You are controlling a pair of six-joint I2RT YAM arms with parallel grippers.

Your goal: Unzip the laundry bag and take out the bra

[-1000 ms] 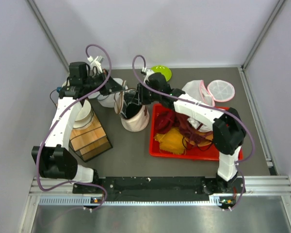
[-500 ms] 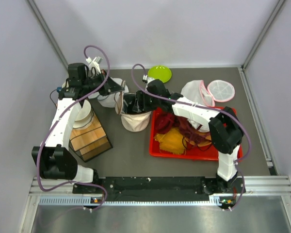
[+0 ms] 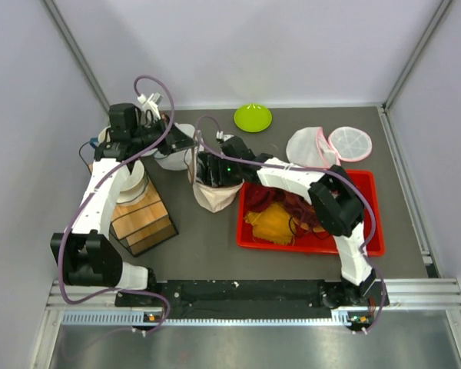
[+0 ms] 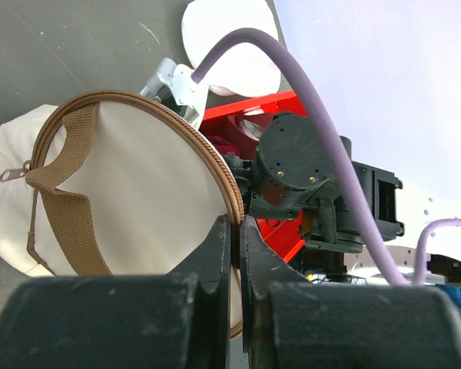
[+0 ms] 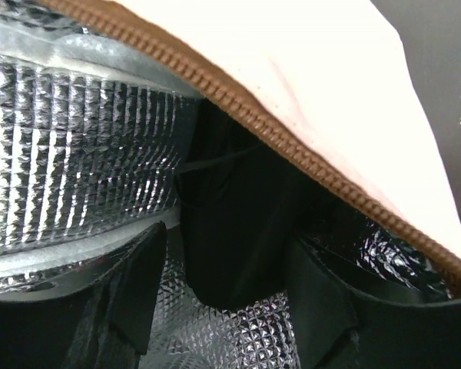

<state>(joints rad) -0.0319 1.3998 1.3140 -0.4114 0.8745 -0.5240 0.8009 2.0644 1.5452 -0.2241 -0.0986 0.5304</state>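
Note:
The cream laundry bag stands in the middle of the table with its round end unzipped. My left gripper is shut on the brown zipper rim of the bag's lid and holds it up; in the left wrist view the gripper pinches that rim. My right gripper reaches inside the bag. In the right wrist view the gripper is open, and the black bra hangs between its fingers against the silver quilted lining. The fingers are not closed on the bra.
A red tray right of the bag holds dark red and yellow garments. Two white mesh pouches with pink edging and a green plate lie at the back. A wooden box and white bowls stand at the left.
My right gripper has moved down into the bag's mouth and has opened. The bag has shifted slightly. The left gripper keeps its hold on the lid.

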